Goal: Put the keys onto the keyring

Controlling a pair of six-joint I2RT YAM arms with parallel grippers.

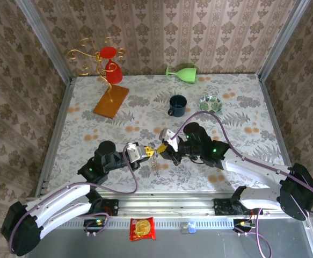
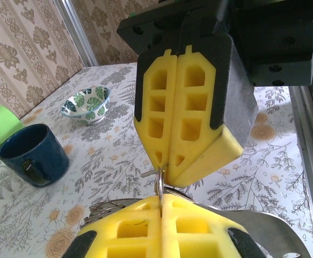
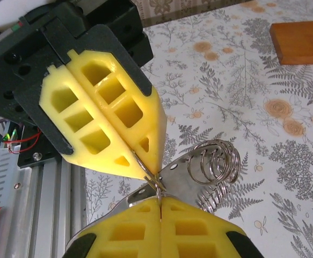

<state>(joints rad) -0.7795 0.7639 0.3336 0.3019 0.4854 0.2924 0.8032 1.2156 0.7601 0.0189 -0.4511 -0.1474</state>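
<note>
Threading step | near side of dark blue ceramic mug | yellow-padded left tool, right tool both pinching thin silvery wire keyring | left should anchor, right work gently

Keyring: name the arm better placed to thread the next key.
Right, probably. The left gripper and right gripper are both shut tip to tip on the keyring; the coiled wire loops and flat silver piece lie beside the right gripper, so it could work there while the left gripper holds.
</note>
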